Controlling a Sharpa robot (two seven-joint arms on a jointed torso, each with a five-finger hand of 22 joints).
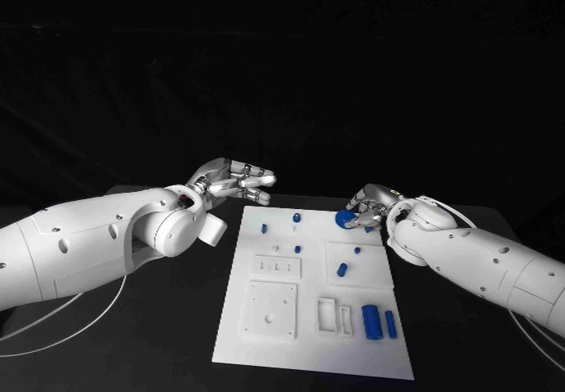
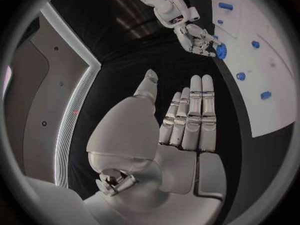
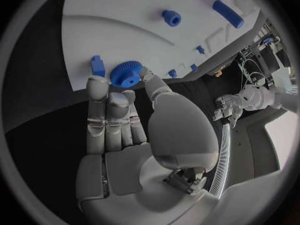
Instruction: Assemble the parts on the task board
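The white task board [image 1: 309,343] lies in the middle of the black table. My right hand [image 1: 370,210] is over its far right corner and reaches around a blue gear [image 1: 345,218] with thumb and fingers. The right wrist view shows the gear [image 3: 127,74] at the fingertips, resting on the board [image 3: 125,15]. My left hand [image 1: 238,183] hovers beyond the board's far left corner, fingers slightly curled and close together, holding nothing [image 2: 187,117]. In the left wrist view the right hand [image 2: 192,35] is at the gear [image 2: 220,50].
Small blue pegs [image 1: 295,218] [image 1: 265,228] [image 1: 298,248] stand on the far half of the board. A short cylinder [image 1: 341,268] lies mid-board. A thick cylinder [image 1: 371,320] and a thin bar [image 1: 389,324] lie near right. White recessed blocks [image 1: 271,310] sit near left.
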